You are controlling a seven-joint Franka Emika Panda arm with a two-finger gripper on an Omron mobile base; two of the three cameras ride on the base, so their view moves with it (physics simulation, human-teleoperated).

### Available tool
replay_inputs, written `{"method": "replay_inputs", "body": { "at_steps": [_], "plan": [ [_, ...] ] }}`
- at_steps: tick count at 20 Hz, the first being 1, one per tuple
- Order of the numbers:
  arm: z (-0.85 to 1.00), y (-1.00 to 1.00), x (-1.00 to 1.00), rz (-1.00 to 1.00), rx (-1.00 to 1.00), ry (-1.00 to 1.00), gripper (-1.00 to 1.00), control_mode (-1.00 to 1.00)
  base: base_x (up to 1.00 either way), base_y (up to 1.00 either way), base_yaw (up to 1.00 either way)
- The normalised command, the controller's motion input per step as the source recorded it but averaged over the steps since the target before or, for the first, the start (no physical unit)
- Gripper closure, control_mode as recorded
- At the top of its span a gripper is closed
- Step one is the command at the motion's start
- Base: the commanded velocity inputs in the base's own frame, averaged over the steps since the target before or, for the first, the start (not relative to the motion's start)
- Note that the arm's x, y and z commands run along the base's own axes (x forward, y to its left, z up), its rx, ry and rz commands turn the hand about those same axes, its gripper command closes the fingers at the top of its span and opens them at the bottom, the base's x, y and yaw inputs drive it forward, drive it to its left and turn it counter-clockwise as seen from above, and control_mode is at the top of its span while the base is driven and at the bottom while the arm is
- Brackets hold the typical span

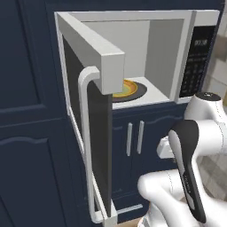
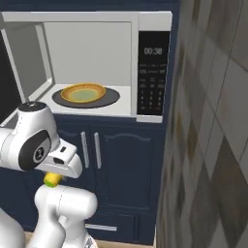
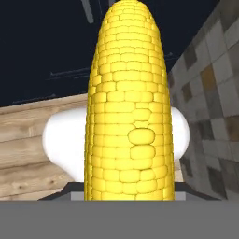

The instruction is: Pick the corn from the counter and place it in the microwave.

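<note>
Corn (image 3: 128, 107) clamped in pincer (image 2: 54, 180), long axis lying crosswise to pincer fingers; yellow tip peeks under wrist in right base view; microwave (image 2: 150, 29) sits above and ahead, door (image 1: 95, 146) swung wide to left; cavity holds dark turntable (image 2: 112, 98) with yellow-orange plate (image 2: 83, 93), plate bare; judgement: lift up, then forward into opening; watch door edge.
</note>
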Motion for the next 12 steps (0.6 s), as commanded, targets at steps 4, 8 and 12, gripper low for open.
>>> {"method": "replay_inputs", "body": {
  "at_steps": [4, 8, 12],
  "plan": [
    [0.0, 0.0, 0.0, 0.0, 0.0, 0.0, 1.0, 1.0, 0.37, -0.25, 0.29],
    [0.0, 0.0, 0.0, 0.0, 0.0, 0.0, 1.0, 1.0, 0.41, -0.23, 0.22],
    [0.0, 0.0, 0.0, 0.0, 0.0, 0.0, 1.0, 1.0, 0.2, -0.24, 0.1]
  ]
}}
